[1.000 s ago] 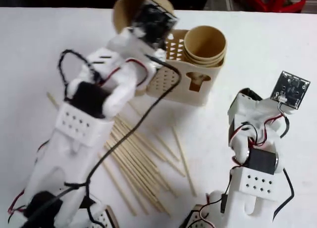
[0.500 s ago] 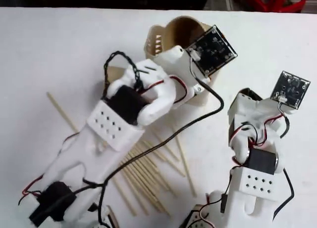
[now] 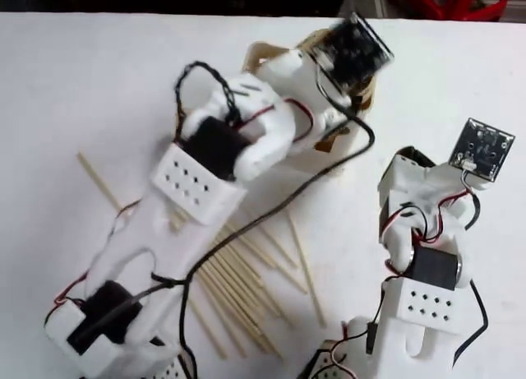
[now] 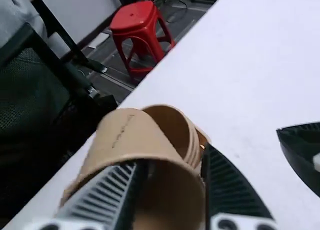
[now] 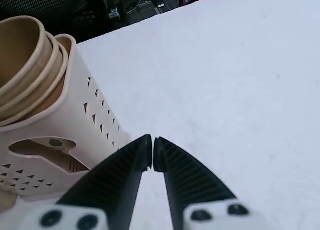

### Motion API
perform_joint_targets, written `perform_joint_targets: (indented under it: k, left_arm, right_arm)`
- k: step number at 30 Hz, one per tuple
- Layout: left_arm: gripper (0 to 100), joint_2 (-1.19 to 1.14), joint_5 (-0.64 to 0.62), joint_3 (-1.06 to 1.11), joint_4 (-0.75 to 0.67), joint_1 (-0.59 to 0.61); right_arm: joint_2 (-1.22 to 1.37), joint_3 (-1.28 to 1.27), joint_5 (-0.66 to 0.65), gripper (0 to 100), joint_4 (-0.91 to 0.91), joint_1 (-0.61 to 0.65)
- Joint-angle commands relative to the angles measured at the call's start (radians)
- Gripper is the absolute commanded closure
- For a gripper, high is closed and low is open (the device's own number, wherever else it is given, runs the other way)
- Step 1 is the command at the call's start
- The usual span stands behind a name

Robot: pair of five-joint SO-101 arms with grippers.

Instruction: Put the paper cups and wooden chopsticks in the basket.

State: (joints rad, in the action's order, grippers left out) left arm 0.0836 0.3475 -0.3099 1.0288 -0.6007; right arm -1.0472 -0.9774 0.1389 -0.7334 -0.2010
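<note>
Left end effector (image 4: 170,160) clamped on paper cup (image 4: 135,132), basket (image 5: 75,135) directly under it. Right end effector (image 5: 152,152) jaws together, empty, just beside basket. Chopsticks (image 3: 246,272) on tabletop (image 3: 82,83) behind both, nearer the left.

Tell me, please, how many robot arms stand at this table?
2. The left arm stretches over the chopsticks to the basket, holding a paper cup in its gripper. The right arm sits folded beside the basket. None seems hidden.
</note>
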Motion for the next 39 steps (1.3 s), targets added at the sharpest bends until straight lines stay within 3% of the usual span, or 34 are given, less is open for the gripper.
perform_joint_targets:
  k: [1, 13, 21, 39]
  left_arm:
    - [81, -0.045, -0.002, -0.172, -0.002, 0.024]
    - [81, -0.243, -0.002, -0.371, 0.003, 0.025]
    - [81, -0.194, 0.000, -0.385, 0.098, 0.047]
    - [81, -0.143, 0.008, -0.379, 0.577, 0.449]
  right_arm:
    - [-0.013, 0.005, 0.005, 98.1, 0.024, -0.001]
    - [-0.013, 0.005, 0.005, 98.1, 0.024, -0.001]
    - [-0.013, 0.005, 0.005, 98.1, 0.024, 0.001]
    - [-0.013, 0.005, 0.005, 98.1, 0.024, 0.001]
